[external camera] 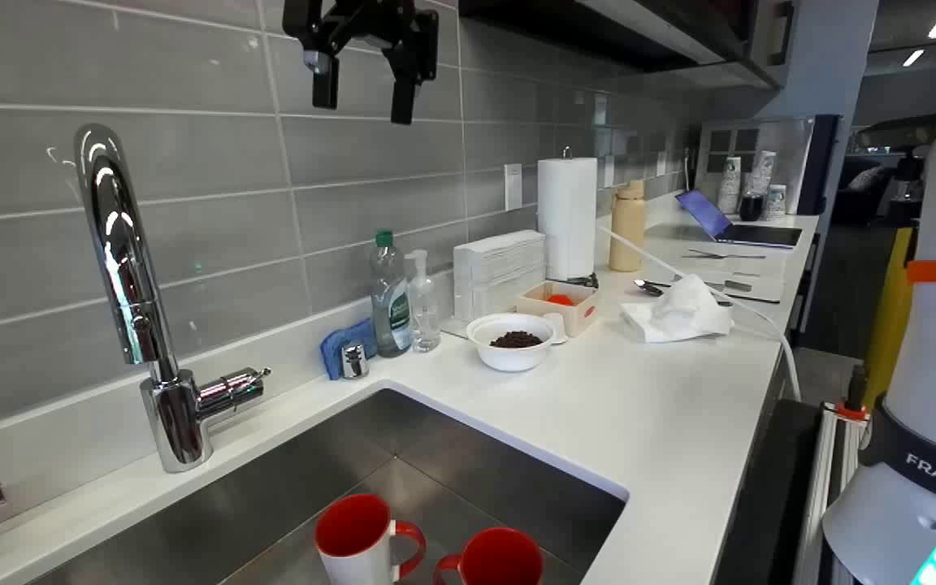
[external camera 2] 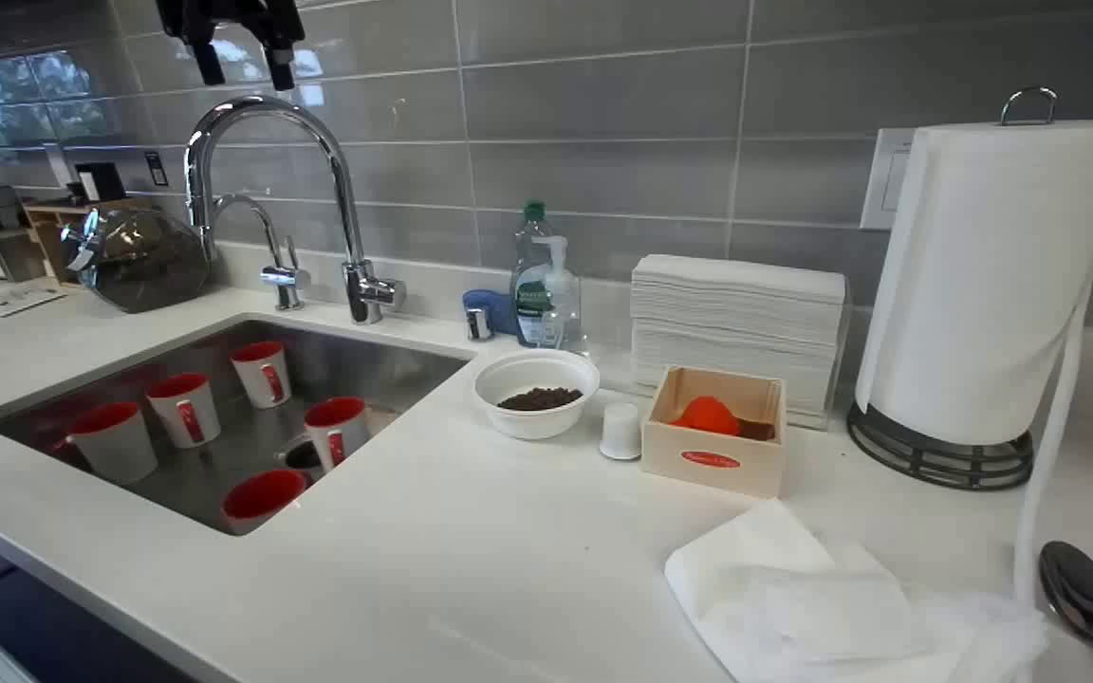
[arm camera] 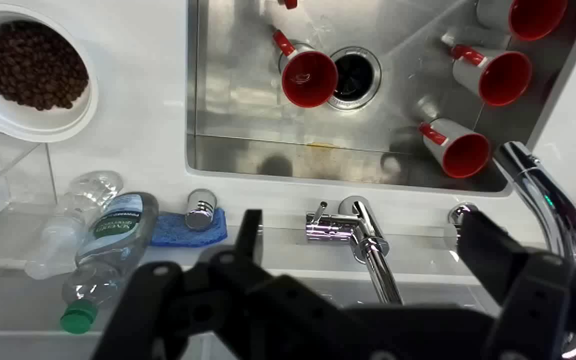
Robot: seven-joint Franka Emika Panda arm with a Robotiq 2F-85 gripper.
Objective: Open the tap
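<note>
The tap is a tall chrome gooseneck faucet, with its thick base (external camera: pixel 177 414) behind the sink in an exterior view. Its high arched spout (external camera 2: pixel 342 185) reaches over the sink in an exterior view. The short side handle (external camera: pixel 228 394) carries a thin pin lever, which also shows in the wrist view (arm camera: pixel 320 212). My gripper (external camera: pixel 364 101) is open and empty, high above the counter in both exterior views (external camera 2: pixel 246 76). In the wrist view the tap's base (arm camera: pixel 365 227) lies between the spread fingers (arm camera: pixel 360 232), well below them, and the gripper body hides part of the neck.
A shorter chrome faucet (external camera 2: pixel 281 280) stands beside the tap. Several red and white mugs (external camera 2: pixel 184 408) are in the sink (arm camera: pixel 248 160). A soap bottle (external camera: pixel 391 305), a pump bottle (external camera: pixel 423 305), a blue sponge (arm camera: pixel 188 232) and a bowl of dark beans (external camera: pixel 509 357) stand near the sink.
</note>
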